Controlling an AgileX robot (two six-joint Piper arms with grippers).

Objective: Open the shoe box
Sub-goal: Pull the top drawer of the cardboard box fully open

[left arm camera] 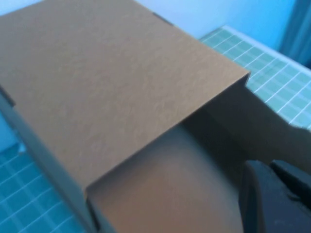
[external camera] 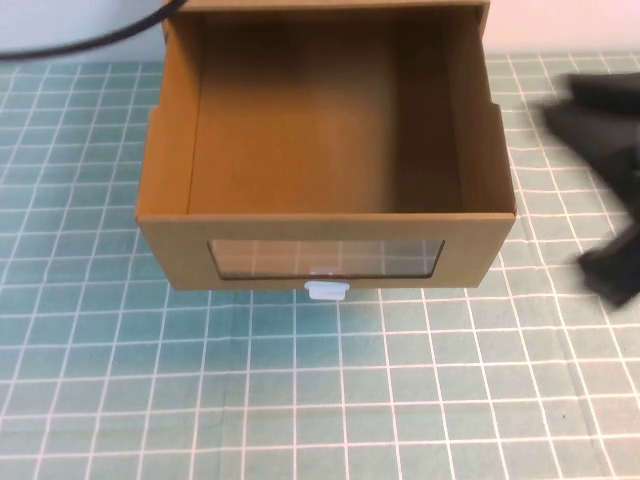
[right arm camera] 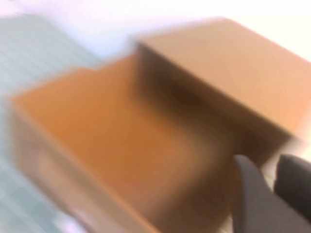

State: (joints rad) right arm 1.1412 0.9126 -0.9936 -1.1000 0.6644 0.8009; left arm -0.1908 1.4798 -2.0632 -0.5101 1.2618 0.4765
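The brown cardboard shoe box drawer (external camera: 325,130) stands pulled out toward me, empty inside. Its front panel has a clear window (external camera: 325,258) and a small white pull tab (external camera: 327,291). The outer sleeve (left arm camera: 112,82) covers the rear, with the drawer floor (left arm camera: 170,184) showing in front of it. My right gripper (external camera: 608,272) hangs blurred to the right of the box, clear of it; the right wrist view shows it (right arm camera: 269,167) slightly open and holding nothing, beside the drawer (right arm camera: 112,126) and sleeve (right arm camera: 228,63). My left gripper (left arm camera: 269,170) hovers above the drawer, shut and empty; the high view does not show it.
The box sits on a teal mat with a white grid (external camera: 300,400), which spreads out in front and to both sides. A black cable (external camera: 90,40) runs along the back left. A pale wall stands behind the box.
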